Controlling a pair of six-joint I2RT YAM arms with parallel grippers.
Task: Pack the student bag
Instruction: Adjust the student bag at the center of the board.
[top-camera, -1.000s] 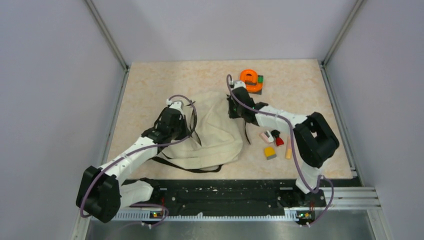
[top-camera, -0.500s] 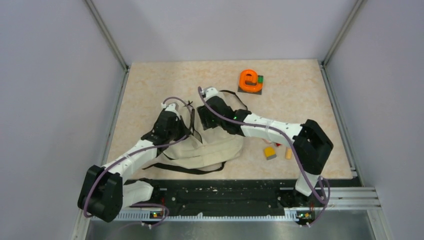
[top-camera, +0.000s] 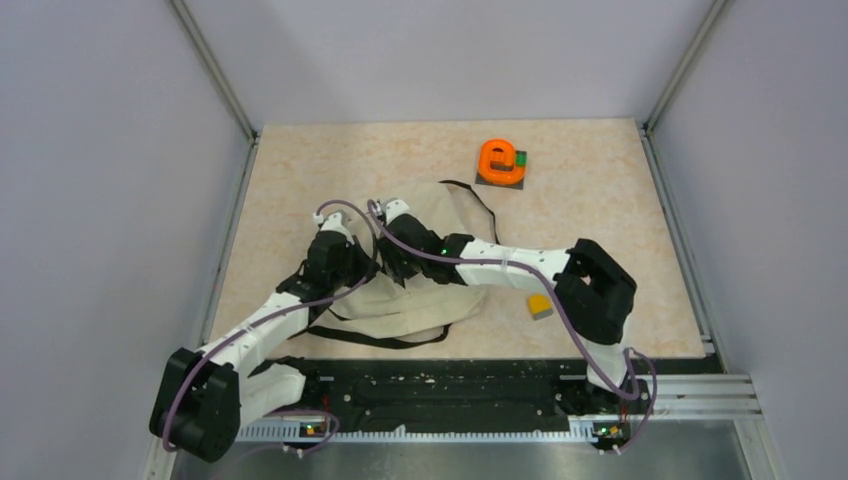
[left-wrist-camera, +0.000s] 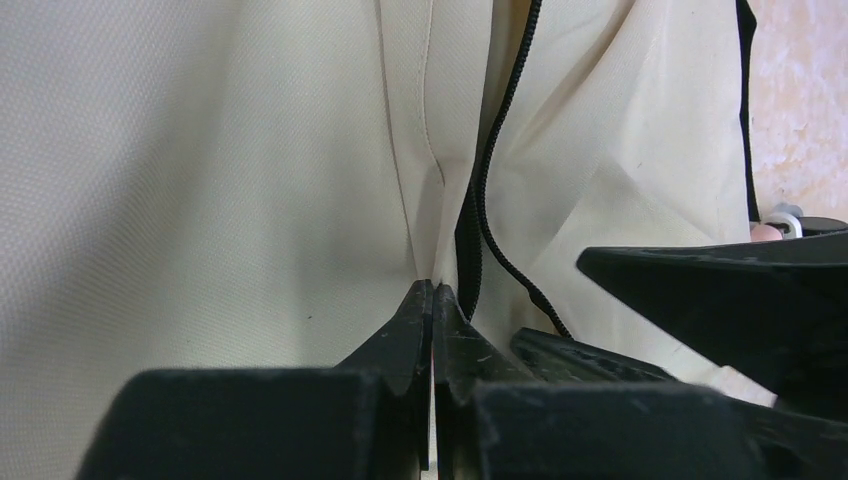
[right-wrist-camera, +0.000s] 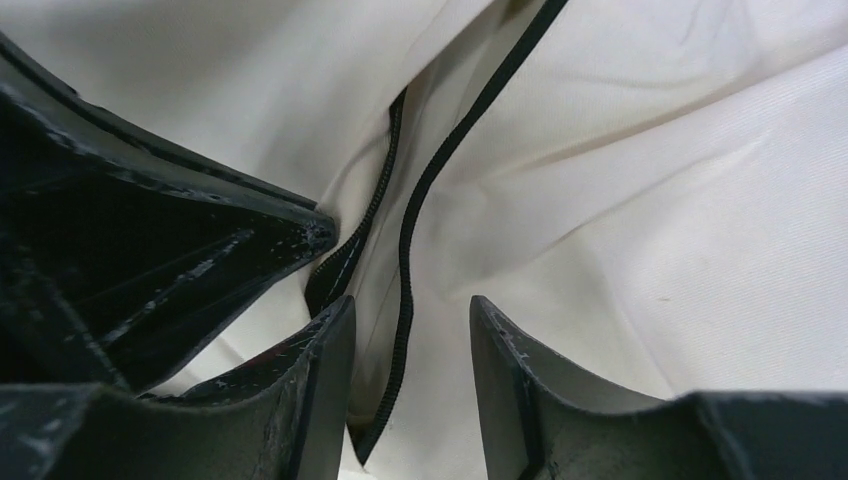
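Observation:
The student bag (top-camera: 432, 300), cream fabric with black straps, lies crumpled in the middle of the table. My left gripper (top-camera: 352, 262) is shut, and in the left wrist view its tips (left-wrist-camera: 432, 290) pinch a fold of the bag's fabric (left-wrist-camera: 250, 180) beside a black zipper (left-wrist-camera: 490, 180). My right gripper (top-camera: 392, 256) sits close to the right of the left one, over the bag. In the right wrist view it (right-wrist-camera: 410, 312) stands open, its two fingers on either side of the black zipper edge (right-wrist-camera: 404, 250), not closed on it.
An orange ring-shaped thing (top-camera: 501, 159) sits on a dark square at the back of the table. A yellow block (top-camera: 540, 305) lies by the right arm's elbow. A black strap (top-camera: 380, 338) trails from the bag's near edge. The right arm stretches across the bag.
The right arm has swung left from beside the orange thing to next to the left gripper, and its jaws have opened. The arm now covers the small items near the yellow block.

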